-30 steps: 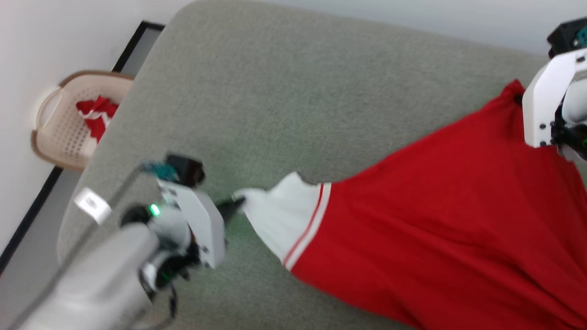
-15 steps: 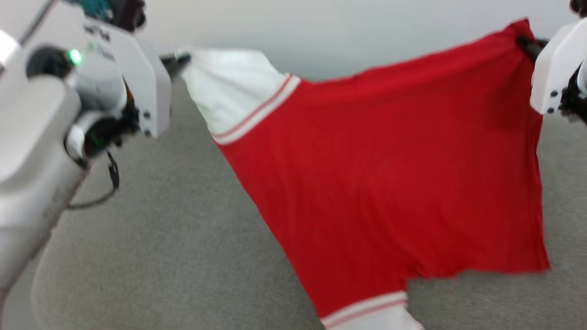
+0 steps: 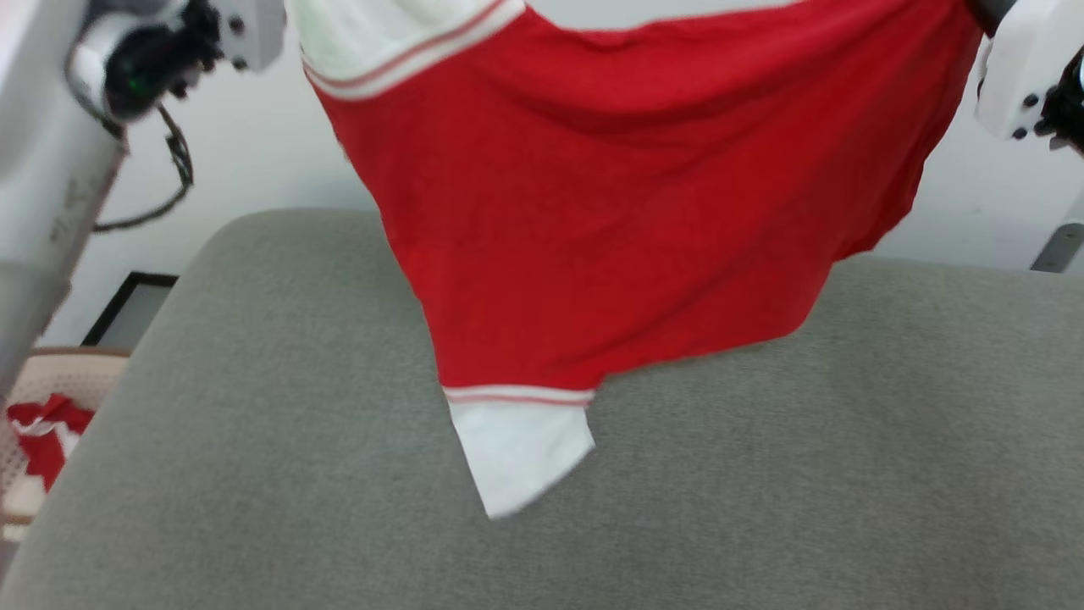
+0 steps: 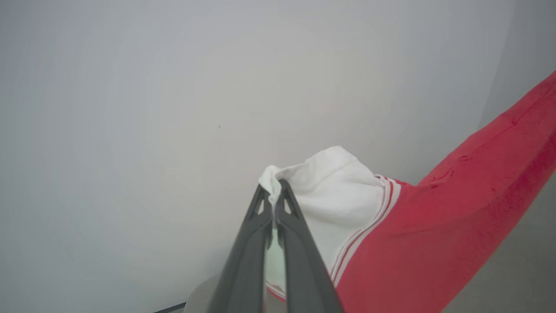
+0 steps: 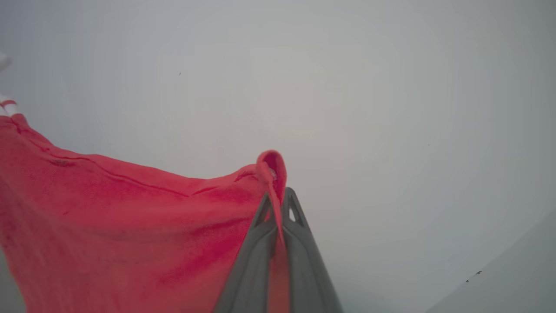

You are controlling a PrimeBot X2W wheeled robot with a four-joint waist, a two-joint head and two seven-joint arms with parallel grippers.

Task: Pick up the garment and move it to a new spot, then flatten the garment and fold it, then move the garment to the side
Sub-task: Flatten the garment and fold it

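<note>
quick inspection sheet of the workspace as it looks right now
surface: grey-green padded top, soft-looking
job's things: garment hangs spread between both pincers, with its lower white sleeve dangling low; cannot tell if it touches the padding
clutter: beige basket off the lower left edge, with red and white cloth in it
grippers: left pincer shut on the other white sleeve's edge; right pincer shut on a red edge
cables: dark loop hanging off the left wrist
surroundings: pale wall, black skirting strip along its foot
</note>
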